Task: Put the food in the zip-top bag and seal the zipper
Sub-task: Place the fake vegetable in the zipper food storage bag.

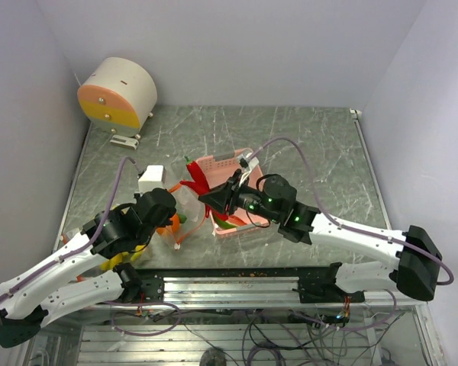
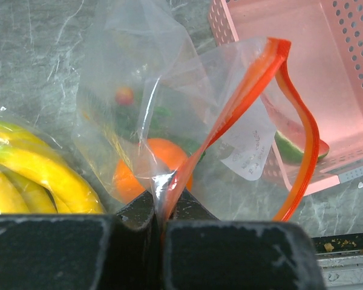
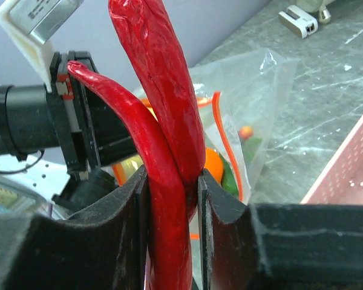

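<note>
Chili peppers (image 3: 168,121) sit pinched in right gripper (image 3: 172,193); left gripper (image 2: 160,214) pinches zip-top bag (image 2: 169,90) edge beside tray (image 2: 290,48).

Surface (image 1: 320,145): grey-green, marbled with pale veins; plain pale walls (image 1: 237,46) on three sides.

Back left corner: drum-shaped object (image 1: 118,93) lying on its side. Cream body; flat face pink-orange above, yellow below.

Just in front of it: small white fitting (image 1: 126,139), resting on the surface.

Mid-left: small white box (image 1: 151,179).

Centre: pink tray (image 1: 223,162), rigid and rectangular, walls perforated with small holes, floor plain.

Near edge: bare metal rail (image 1: 237,278) with a few orange crumbs. Loose cables (image 1: 252,328) tangled below.
</note>
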`<control>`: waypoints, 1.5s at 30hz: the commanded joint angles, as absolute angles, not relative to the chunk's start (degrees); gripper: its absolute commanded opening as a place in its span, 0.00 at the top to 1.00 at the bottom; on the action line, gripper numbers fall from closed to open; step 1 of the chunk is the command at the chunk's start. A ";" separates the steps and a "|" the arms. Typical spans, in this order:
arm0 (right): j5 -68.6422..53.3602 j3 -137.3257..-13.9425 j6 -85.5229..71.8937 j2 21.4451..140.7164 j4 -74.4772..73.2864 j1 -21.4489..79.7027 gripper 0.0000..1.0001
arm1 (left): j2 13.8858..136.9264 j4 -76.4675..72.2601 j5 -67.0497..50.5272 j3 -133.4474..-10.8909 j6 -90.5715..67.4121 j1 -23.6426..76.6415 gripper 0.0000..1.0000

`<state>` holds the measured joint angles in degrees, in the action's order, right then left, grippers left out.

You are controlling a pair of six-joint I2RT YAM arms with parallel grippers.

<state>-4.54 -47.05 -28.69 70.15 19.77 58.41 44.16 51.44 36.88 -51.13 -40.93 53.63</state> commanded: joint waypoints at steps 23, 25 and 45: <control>31.72 -56.90 -34.03 93.98 33.51 71.50 0.84 | 44.91 49.42 35.80 -53.25 -40.17 53.69 0.93; 32.68 -59.11 -34.34 94.87 31.40 71.58 0.81 | 44.95 49.63 35.77 -53.44 -40.25 53.67 0.93; 35.38 -53.86 -26.47 80.33 22.72 73.85 0.25 | 45.46 48.53 35.70 -52.89 -40.14 53.69 0.93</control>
